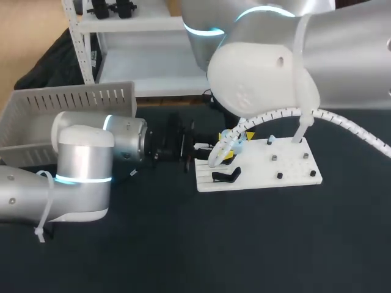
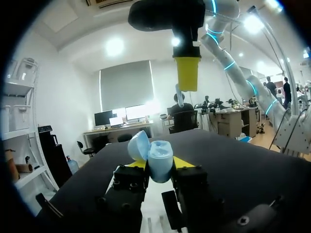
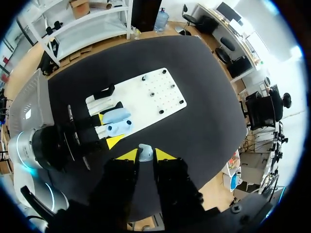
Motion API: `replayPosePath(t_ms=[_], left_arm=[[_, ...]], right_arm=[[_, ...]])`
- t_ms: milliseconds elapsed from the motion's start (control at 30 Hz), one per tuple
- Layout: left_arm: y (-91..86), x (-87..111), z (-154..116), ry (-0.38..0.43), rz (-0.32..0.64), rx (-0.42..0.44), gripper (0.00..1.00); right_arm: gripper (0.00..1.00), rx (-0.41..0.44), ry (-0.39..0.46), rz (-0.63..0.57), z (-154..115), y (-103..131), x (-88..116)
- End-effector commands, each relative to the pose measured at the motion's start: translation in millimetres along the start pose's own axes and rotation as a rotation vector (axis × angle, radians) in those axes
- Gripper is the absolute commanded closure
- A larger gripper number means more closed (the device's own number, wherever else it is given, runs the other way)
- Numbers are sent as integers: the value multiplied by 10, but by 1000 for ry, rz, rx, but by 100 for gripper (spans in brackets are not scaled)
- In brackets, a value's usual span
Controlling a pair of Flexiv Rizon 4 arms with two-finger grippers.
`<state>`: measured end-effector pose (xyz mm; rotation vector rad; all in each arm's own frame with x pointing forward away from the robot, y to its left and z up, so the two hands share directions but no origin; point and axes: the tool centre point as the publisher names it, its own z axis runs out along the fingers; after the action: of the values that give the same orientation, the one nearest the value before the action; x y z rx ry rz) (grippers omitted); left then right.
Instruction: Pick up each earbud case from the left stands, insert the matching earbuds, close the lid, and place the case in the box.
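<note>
The near half of the table (image 1: 244, 244) lies bare, as does the strip right of the white board (image 1: 293, 160). The board's right part carries low pegs (image 1: 279, 175) and a small light-blue piece; a black stand (image 1: 226, 176) sits on its left part. My left arm (image 1: 85, 165) bars the way between the grey box (image 1: 36, 116) and the board. My right arm (image 1: 263, 79) overhangs the board's back. The right gripper (image 3: 145, 156), closed on an earbud (image 3: 145, 150), hangs above the open earbud case (image 2: 160, 162) clamped in the left gripper (image 2: 158, 170), with clear air between them. The case's lid (image 2: 137, 145) tilts aside.

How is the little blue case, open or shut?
Open: the blue case in my left hand has its lid flipped back to one side.
</note>
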<state>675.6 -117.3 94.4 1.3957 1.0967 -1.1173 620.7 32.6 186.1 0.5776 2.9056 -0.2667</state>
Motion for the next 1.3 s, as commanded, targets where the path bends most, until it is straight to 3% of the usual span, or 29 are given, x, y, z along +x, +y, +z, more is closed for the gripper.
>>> replayPosePath(t_ms=[33,100,333,533,667,1067,1300], left_arm=[[-16,-1,7,1,2,-7,100],[-16,-1,7,1,2,-7,100],[-16,-1,7,1,2,-7,100],[-16,-1,7,1,2,-7,100],[-16,-1,7,1,2,-7,100],[-16,-1,7,1,2,-7,100],[-16,-1,7,1,2,-7,100]], right_arm=[[100,-1,-4,2,-3,-12,14],[100,2,-7,40,-3,3,5],[100,99,20,373,71,60,-83],[100,82,3,507,60,73,-143],[100,43,28,544,64,113,-141],[100,43,28,544,64,113,-141],[100,90,53,579,80,208,-146]])
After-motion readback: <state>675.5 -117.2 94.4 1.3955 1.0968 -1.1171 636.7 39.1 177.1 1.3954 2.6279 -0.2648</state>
